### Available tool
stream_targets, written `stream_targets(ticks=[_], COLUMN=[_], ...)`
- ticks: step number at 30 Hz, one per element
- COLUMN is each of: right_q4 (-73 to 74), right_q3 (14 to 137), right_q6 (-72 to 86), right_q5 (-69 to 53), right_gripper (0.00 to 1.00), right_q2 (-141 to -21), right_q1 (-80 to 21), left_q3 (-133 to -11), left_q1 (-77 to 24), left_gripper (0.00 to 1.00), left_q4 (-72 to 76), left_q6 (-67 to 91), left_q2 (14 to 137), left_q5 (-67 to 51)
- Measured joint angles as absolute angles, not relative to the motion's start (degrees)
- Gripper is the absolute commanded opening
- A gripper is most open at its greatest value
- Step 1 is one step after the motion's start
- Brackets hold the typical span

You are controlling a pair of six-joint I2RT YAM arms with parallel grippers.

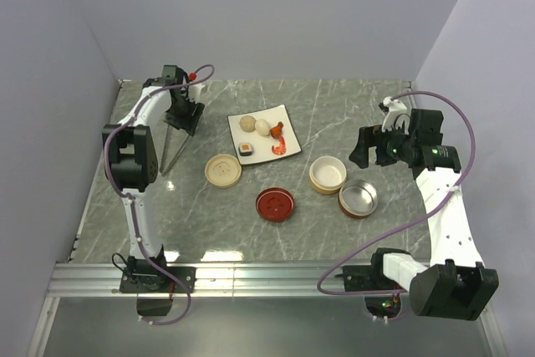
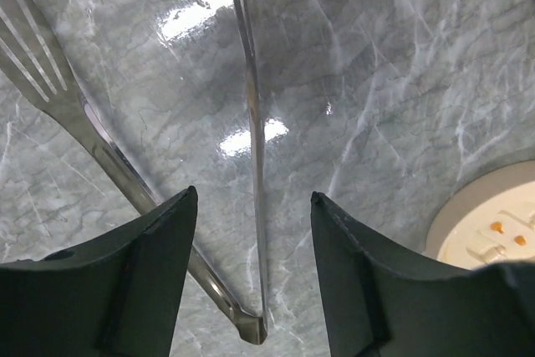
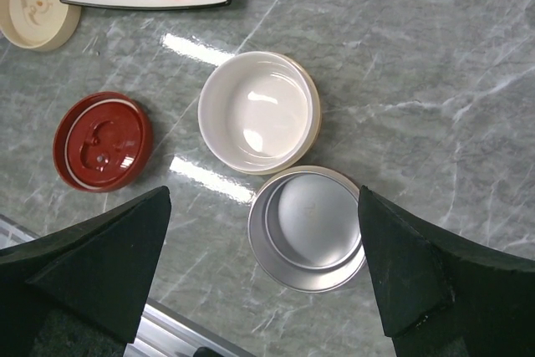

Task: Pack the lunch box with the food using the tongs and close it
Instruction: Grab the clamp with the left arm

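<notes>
- Straddling one arm of the tongs [image 1: 171,151], the left gripper [image 2: 253,196] has its fingers spread. Bare table [image 1: 334,106] shows on either side of that arm, and nothing is pinched.
- The tongs lie flat just left of the white plate [image 1: 262,153], which carries the food [image 1: 262,128]; nothing is packed yet.
- Risk: only the middle arm sits between the fingers. The other arm runs under or beside the left finger [image 2: 109,282], I cannot tell which. A squeeze here would likely catch one arm alone, or shove the thin metal sideways across the glossy top.
- Risk: a hold here would land close to the hinge [image 2: 251,334]. The long free end may then droop or swivel once lifted, and working the tongs would be hard.
- Long axis: from above it runs near-to-far, slightly slanted, roughly alongside the plate's left edge.
- Pointing: in the left wrist view the hinge sits between the fingers and the slotted tip [image 2: 29,35] fans away from the gripper. From above I cannot tell which end is the hinge.
- The right gripper [image 3: 265,191] hangs wide open to the right of the plate, holding nothing.
</notes>
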State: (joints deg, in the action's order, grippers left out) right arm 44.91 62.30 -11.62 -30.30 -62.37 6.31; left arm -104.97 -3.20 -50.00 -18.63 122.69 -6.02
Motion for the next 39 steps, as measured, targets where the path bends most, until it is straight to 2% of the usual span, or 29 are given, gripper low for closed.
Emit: stream_targets(ticks=[7,10,14,16,23,39], right_q4=[45.21,45.28,45.41,45.45,45.50,45.50], right_q3=[62.30,62.30,62.30,62.30,62.30,62.30], right_q6=[-11.64,-11.66,-11.68,-11.70,-11.88,-11.88], right_q5=[-30.96,-31.05,-31.14,-31.16,-31.20,-31.16], right_gripper=[1.00,1.00,1.00,1.00,1.00,1.00], right_q2=[-62.41,-62.41,-62.41,-62.41,-62.41,-62.37], right_q1=[6.31,6.31,6.31,6.31,6.31,6.31], left_q3=[-102.98,-102.30,-96.79,-94.08,-88.05,-72.79], left_q1=[-3.25,-3.14,-2.46,-1.78,3.81,4.80], left_gripper=[0.63,0.72,0.93,0.99,0.99,1.00], left_q4=[-48.90,-48.18,-45.17,-44.80,-41.12,-31.22], left_q6=[-18.76,-18.09,-16.67,-15.84,-14.92,-16.23], left_q2=[123.39,123.63,120.68,118.41,110.65,109.01], left_q5=[-4.36,-3.90,-3.33,-3.29,-3.73,-6.72])
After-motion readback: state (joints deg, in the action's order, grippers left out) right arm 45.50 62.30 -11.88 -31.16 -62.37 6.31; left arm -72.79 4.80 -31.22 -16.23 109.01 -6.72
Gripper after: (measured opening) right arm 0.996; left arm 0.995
